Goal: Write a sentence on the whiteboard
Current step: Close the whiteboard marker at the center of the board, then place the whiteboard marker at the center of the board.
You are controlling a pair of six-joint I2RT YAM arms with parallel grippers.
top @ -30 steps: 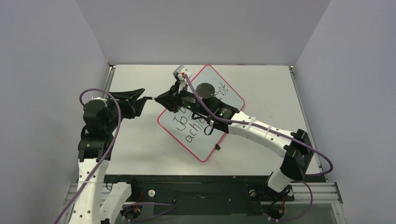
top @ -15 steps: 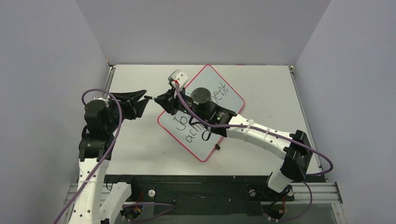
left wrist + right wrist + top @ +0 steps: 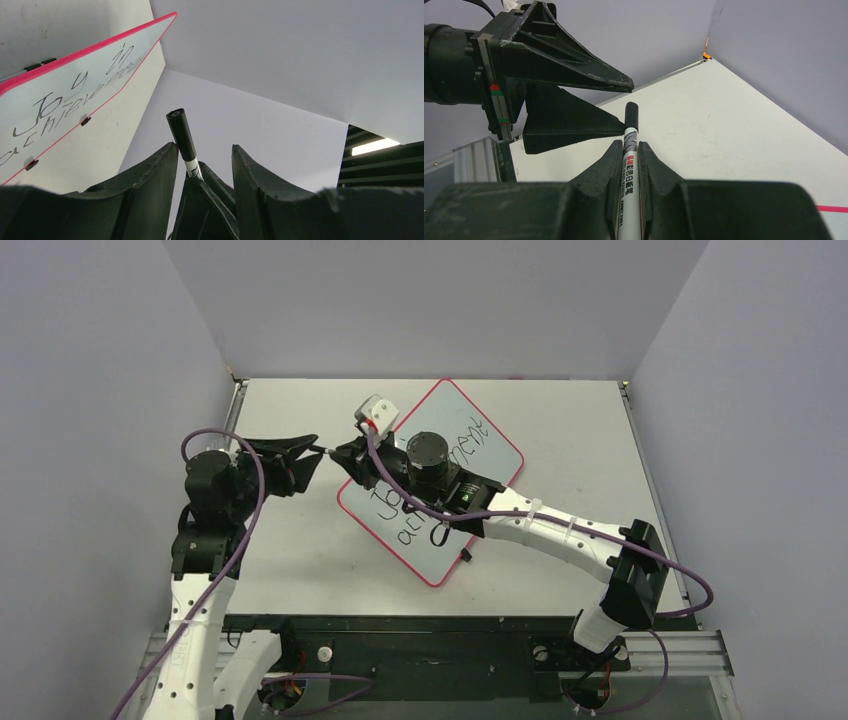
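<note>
The whiteboard (image 3: 425, 558) with its red rim lies cornerwise on the table. The sentence (image 3: 412, 532) in black marker is partly hidden under my right arm. In the left wrist view the whiteboard (image 3: 107, 50) shows the sentence (image 3: 65, 100) "Joy in achievement". My right gripper (image 3: 345, 455) is shut on a white marker (image 3: 630, 150) with a black cap and holds it off the board's left corner. My left gripper (image 3: 318, 451) is open, and the marker's capped end (image 3: 181, 132) sits between its fingers (image 3: 167, 155), close to the left one.
My right arm (image 3: 540, 525) stretches across the board from the near right. Small black clips (image 3: 467, 556) sit on the board's near edge. Grey walls close the table (image 3: 290, 560) on three sides; a metal rail (image 3: 430, 650) runs along the near edge.
My right gripper has turned a little with the marker. The capped end now reaches in between my left gripper's open fingers. The left gripper has edged right.
</note>
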